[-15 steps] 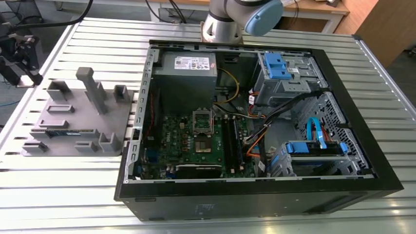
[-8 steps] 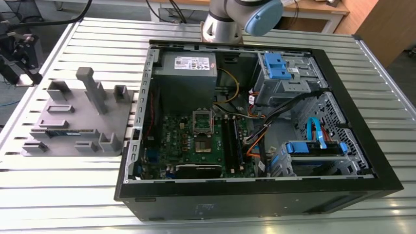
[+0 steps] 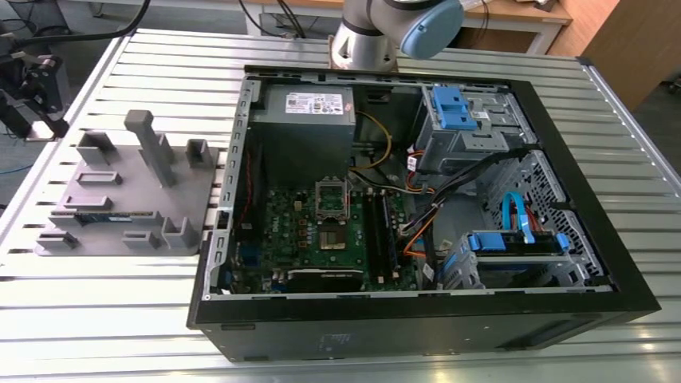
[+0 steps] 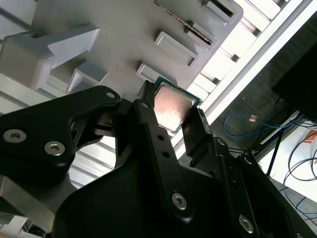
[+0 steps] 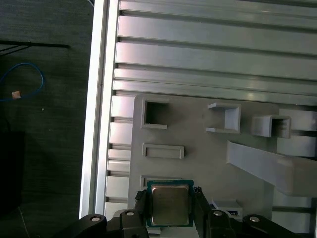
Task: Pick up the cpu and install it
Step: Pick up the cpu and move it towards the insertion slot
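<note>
The end effector (image 4: 172, 113) is clamped on the cpu (image 5: 169, 204), its fingers (image 5: 140, 204) pressing two opposite edges, well above the grey holder tray (image 5: 198, 158) on the worktop (image 5: 208, 54). The pickup looks nearly done. Installing remains: the socket (image 3: 330, 199) in the computer case (image 3: 596, 239), well apart, looks bare.

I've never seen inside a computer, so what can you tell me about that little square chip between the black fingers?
The cpu is a small flat square: a silvery-grey metal top, faintly shiny, on a green board showing as a thin rim. In both wrist views it faces the camera, over the grey holder tray near its edge. The gripper grips it, black fingers against two opposite sides.
</note>
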